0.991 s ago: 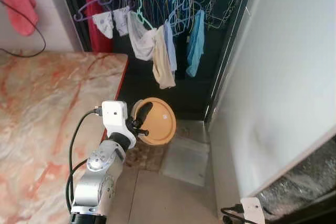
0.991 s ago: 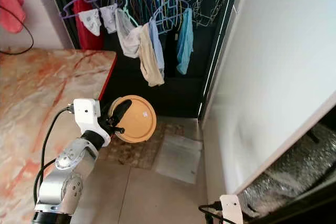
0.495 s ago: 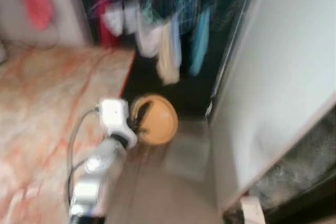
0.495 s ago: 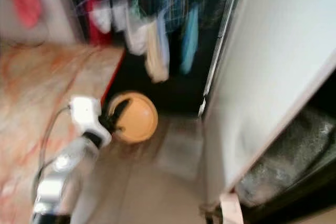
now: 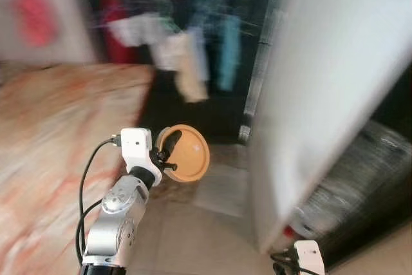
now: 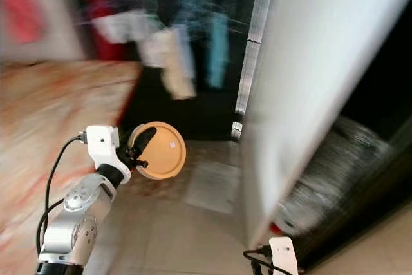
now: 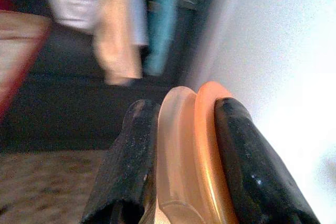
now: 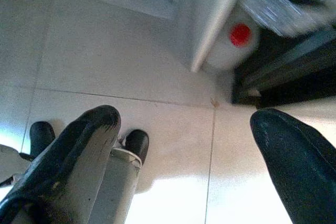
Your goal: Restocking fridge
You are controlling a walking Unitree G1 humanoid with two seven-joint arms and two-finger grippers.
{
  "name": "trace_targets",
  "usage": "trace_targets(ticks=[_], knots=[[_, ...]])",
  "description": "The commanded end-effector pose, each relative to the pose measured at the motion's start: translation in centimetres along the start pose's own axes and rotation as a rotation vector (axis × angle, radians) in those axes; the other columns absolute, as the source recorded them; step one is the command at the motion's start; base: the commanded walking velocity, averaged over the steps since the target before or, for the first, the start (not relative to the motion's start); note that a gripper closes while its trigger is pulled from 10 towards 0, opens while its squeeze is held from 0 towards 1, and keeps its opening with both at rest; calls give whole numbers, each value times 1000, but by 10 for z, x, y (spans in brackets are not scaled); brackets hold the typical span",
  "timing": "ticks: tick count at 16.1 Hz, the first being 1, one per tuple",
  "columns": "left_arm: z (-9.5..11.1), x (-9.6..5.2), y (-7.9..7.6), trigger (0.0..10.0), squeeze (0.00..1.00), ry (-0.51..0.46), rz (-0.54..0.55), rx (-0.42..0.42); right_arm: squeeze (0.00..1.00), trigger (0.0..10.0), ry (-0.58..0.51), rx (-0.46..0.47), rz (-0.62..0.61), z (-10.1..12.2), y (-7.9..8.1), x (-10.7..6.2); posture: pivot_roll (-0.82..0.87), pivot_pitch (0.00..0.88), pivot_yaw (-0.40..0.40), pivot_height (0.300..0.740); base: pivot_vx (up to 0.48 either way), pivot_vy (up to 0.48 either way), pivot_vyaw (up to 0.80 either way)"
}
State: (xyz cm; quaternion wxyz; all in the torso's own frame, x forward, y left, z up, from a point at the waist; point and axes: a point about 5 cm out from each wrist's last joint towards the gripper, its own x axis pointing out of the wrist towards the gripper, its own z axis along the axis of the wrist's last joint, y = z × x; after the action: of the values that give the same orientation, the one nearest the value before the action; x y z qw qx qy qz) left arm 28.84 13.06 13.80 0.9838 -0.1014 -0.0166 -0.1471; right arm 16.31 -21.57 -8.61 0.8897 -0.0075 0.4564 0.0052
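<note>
Your blurred view shows a marbled orange tabletop (image 5: pixel 51 140) at 9 o'clock and a white fridge door (image 5: pixel 322 94) at 3 o'clock; no writing is readable. Your raised left claw (image 5: pixel 168 154) pinches a round orange plastic lid (image 5: pixel 190 154) edge-on at centre. Your right claw (image 8: pixel 184 145) hangs spread above the pale tiled floor (image 8: pixel 121 66).

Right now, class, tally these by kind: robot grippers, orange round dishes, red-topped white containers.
Grippers: 2, the left gripper and the right gripper
Dishes: 1, the orange round dish clamped in the left gripper
Containers: 1, the red-topped white container
Total: 4
</note>
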Motion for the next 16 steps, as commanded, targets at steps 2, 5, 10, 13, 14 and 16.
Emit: trace_targets(ticks=[2,5,10,13,14,16], knots=[[0,2,-3,10000,0,5,-23,25,0,10000,13,8,-9,-4,-2,-1,-64,21,-35,740,0,0,-772],[0,2,-4,10000,0,6,-27,23,0,10000,13,6,-8,-4,-2,-1,-63,17,-34,740,0,0,-773],[-7,1,9,10000,0,28,54,49,0,10000,6,5,-6,-3,-2,-1,-64,12,-33,740,0,0,-601],[-19,-5,33,10000,0,74,207,101,0,10000,6,2,-5,-4,-2,-1,-65,9,-32,740,0,0,0],[-26,-8,39,10000,0,108,220,101,0,10000,6,2,-5,-4,-2,-1,-65,9,-32,740,0,0,0],[-47,-11,42,10000,0,221,174,102,0,10000,6,2,-5,-4,-1,-1,-63,8,-32,740,0,0,0]])
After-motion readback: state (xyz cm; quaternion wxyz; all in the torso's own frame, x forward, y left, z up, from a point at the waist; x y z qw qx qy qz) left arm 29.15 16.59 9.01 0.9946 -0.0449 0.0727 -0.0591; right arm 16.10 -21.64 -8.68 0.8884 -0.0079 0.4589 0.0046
